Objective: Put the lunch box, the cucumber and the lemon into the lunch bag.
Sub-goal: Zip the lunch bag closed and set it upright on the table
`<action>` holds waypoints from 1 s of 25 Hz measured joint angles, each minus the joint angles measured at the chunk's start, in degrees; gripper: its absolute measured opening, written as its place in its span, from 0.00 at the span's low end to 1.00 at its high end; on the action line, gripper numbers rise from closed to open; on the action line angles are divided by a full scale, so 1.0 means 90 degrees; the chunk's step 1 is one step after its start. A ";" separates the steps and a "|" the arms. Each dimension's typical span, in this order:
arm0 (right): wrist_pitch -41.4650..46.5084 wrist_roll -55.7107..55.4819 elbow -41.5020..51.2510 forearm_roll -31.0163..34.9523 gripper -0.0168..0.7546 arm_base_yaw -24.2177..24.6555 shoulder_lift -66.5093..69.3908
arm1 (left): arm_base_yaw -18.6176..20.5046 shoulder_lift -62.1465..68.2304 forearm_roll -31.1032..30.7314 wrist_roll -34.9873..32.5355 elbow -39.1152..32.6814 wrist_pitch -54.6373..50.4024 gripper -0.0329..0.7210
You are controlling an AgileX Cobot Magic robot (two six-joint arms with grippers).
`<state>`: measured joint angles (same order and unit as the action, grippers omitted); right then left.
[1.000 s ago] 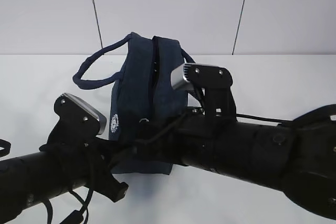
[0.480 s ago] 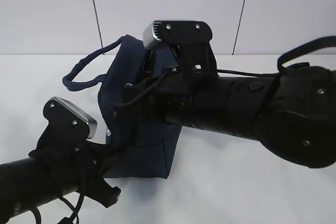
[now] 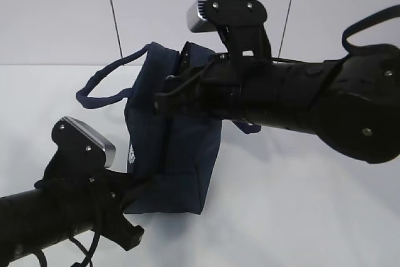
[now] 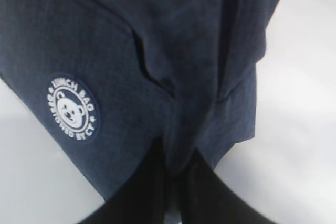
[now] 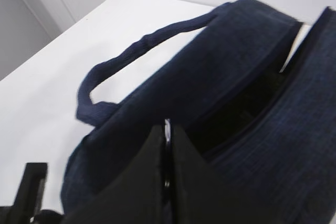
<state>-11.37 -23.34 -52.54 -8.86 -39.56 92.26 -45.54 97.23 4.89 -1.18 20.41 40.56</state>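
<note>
The navy lunch bag [image 3: 181, 154] stands upright on the white table. My left gripper [image 3: 133, 191] is low at its near left corner, shut on a pinched fold of the lunch bag [image 4: 131, 51] fabric beside the round bear logo [image 4: 72, 108]. My right gripper [image 3: 164, 101] is high on the bag's side, shut on the silver zipper pull [image 5: 167, 126], which shows as a thin sliver between the fingers. Beside it the zipper gapes as a dark slot [image 5: 247, 103]. The lunch box, the cucumber and the lemon are out of view.
One loop handle [image 3: 103, 89] hangs out to the bag's left; the other pokes out behind the right arm [image 3: 247, 126]. The white table [image 3: 300, 204] meets a pale panelled wall [image 3: 200, 4] behind the bag.
My right arm has risen from the bag's lower side to near its top, still shut on the pull. The bag shifted slightly. The left arm moved a little sideways.
</note>
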 joint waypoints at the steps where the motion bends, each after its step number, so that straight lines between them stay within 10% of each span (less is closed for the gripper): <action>1: 0.0031 0.0000 -0.0033 0.0000 0.00 0.0077 0.0000 | -0.0011 0.0000 0.0002 0.0000 0.0000 0.0025 0.06; 11: 0.0160 0.0000 -0.0223 -0.0060 0.00 0.0293 0.0095 | -0.0203 -0.0015 0.0270 0.0131 0.0012 0.0193 0.11; 19: 0.0214 0.0003 -0.0282 -0.0060 0.00 0.0344 0.0095 | -0.0225 -0.0780 0.0405 0.0746 -0.0014 -0.0043 0.71; 25: 0.0258 -0.0009 -0.0293 -0.0049 0.00 0.0331 0.0095 | -0.0225 -0.1418 0.0405 0.0768 -0.0014 -0.0041 0.79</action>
<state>-9.05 -23.42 -55.18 -9.30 -36.58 93.11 -47.57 84.46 8.53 5.73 20.28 40.19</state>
